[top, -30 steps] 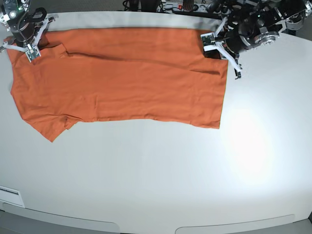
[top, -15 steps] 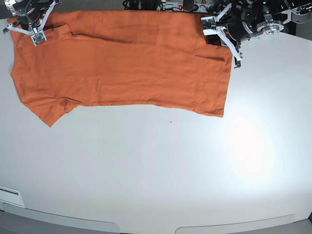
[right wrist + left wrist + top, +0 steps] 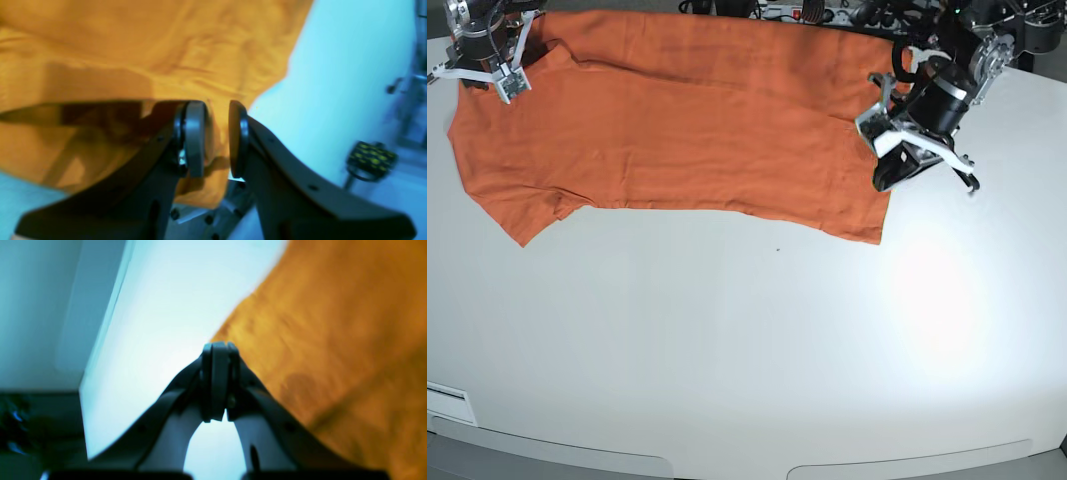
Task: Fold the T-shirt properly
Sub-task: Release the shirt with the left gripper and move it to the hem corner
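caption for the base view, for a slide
Orange T-shirt spread on table; one gripper at its far-left corner, the other above its right side.

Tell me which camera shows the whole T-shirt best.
The base view: the T-shirt lies spread across the table's far side, nearly all in frame. The left wrist view shows only blurred orange cloth beside the shut left gripper. The right wrist view shows a close-up fold beside the right gripper's fingers.

white table [image 3: 727, 350] bearing orange t-shirt [image 3: 687, 130]
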`<state>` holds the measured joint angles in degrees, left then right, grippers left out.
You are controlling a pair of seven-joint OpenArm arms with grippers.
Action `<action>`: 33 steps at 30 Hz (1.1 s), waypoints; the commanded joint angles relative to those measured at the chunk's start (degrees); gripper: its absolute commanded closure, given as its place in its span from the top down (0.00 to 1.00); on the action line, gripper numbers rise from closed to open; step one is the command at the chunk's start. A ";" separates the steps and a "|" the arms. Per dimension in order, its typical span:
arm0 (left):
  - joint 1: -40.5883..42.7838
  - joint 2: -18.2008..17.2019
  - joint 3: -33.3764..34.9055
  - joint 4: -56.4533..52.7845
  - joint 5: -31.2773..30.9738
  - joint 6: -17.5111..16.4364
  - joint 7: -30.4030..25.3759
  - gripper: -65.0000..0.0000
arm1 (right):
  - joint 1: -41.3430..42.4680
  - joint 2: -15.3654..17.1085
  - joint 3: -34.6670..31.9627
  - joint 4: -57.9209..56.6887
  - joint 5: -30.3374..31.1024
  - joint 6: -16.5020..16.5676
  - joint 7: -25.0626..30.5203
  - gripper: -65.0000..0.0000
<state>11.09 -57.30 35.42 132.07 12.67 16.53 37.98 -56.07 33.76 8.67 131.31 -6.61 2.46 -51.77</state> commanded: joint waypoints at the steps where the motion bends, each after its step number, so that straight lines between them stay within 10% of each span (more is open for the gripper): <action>1: -0.31 0.24 -3.74 -1.01 -0.98 0.85 -1.44 0.00 | -0.44 0.57 0.39 1.05 -1.31 -0.66 0.48 0.24; 8: -0.44 11.23 -24.72 -15.89 -15.15 -1.31 -8.35 0.00 | -0.44 0.55 0.39 1.05 -1.36 -1.51 0.55 0.24; 14: -0.52 19.69 -41.86 -25.81 -50.47 -31.23 -8.83 0.00 | -0.44 0.55 0.39 1.05 -1.38 -2.54 0.74 0.24; 17: -1.55 22.53 -47.21 -32.20 -63.56 -41.07 -6.23 0.00 | -0.44 0.55 0.39 1.05 -1.40 -2.73 0.63 0.24; 21: -2.71 23.19 -47.82 -37.86 -66.10 -42.27 -4.59 0.00 | -0.39 0.57 0.39 1.05 -1.38 -2.69 0.79 0.24; 25: -2.73 23.37 -46.97 -38.49 -66.20 -40.06 -2.27 0.51 | -0.42 0.55 0.39 1.05 -1.36 -2.69 1.62 0.24; 33: -6.86 24.63 -37.53 -41.66 -62.66 -36.63 -2.34 0.52 | 1.55 0.55 0.39 1.05 -1.14 -2.69 1.60 0.24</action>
<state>5.08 -31.64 -1.50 89.58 -49.30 -20.12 36.62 -54.24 33.63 8.69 131.31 -6.90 0.34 -50.72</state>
